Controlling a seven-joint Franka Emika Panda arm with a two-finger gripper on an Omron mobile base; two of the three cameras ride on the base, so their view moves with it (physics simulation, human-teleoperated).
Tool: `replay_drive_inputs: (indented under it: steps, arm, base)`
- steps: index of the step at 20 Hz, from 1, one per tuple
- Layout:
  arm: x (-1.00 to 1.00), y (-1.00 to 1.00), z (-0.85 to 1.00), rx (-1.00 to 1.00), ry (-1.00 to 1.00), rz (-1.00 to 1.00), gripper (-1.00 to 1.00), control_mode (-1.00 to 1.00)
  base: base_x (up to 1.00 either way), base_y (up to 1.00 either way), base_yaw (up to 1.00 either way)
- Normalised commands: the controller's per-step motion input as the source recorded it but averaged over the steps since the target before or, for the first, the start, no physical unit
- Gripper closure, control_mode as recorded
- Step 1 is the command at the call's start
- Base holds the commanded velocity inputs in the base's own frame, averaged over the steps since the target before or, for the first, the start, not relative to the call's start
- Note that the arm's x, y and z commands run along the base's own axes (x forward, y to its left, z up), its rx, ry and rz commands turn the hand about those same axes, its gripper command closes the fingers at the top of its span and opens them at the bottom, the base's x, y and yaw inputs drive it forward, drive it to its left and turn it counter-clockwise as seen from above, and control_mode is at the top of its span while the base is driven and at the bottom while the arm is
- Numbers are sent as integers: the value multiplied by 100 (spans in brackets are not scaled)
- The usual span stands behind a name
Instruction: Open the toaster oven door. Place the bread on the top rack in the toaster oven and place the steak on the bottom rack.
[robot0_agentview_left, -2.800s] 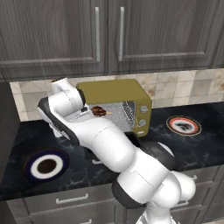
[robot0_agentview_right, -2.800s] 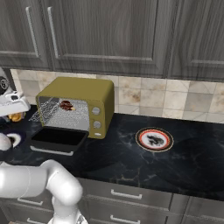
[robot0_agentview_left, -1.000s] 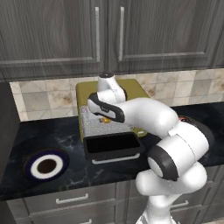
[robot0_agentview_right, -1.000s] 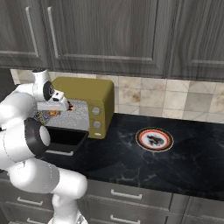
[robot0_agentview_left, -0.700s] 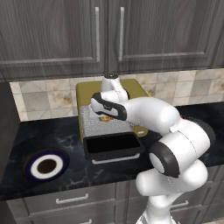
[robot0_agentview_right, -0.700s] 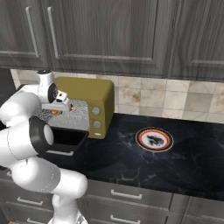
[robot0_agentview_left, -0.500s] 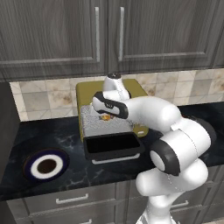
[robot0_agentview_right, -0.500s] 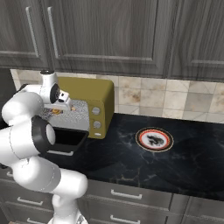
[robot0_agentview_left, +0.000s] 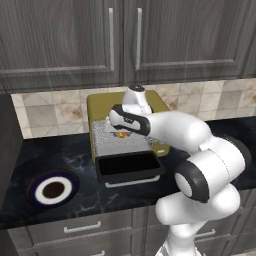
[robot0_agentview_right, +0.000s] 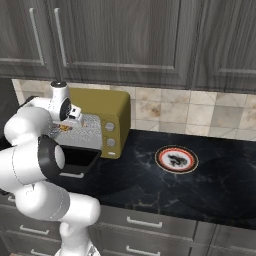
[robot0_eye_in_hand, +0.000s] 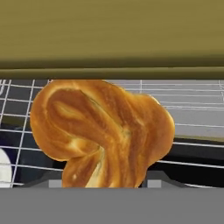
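The olive-yellow toaster oven (robot0_agentview_left: 102, 102) (robot0_agentview_right: 106, 107) stands at the back of the counter. Its black door (robot0_agentview_left: 130, 169) (robot0_agentview_right: 75, 161) is folded down flat in front of it. My gripper (robot0_agentview_left: 122, 132) (robot0_agentview_right: 65, 127) is at the oven's mouth, shut on the golden-brown bread (robot0_agentview_left: 121, 134) (robot0_eye_in_hand: 100, 131). In the hand view the bread hangs just under the oven's olive upper edge (robot0_eye_in_hand: 112, 39), over the grey wires of the top rack (robot0_eye_in_hand: 192, 99). The dark steak (robot0_agentview_right: 175, 160) lies inside the oven, and an empty red-rimmed plate (robot0_agentview_right: 161, 152) sits to the oven's right.
An empty dark-rimmed plate (robot0_agentview_left: 34, 189) sits on the black counter left of the oven. Grey wall cabinets (robot0_agentview_left: 120, 40) hang above, and drawers (robot0_agentview_right: 145, 222) run below the counter's front edge.
The arm swung from the left plate to the oven front with the bread in its grip. Over the last second the hand has eased slightly closer to the open cavity.
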Motion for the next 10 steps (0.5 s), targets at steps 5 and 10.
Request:
replay_drive_inputs:
  steps: [5, 10]
  arm:
    - [-4, -12, -12, 0, -3, 0, -100, -100]
    - [-7, -14, 3, 0, 0, 0, -100, -100]
  base:
    - [0, 0, 0]
    - [0, 0, 0]
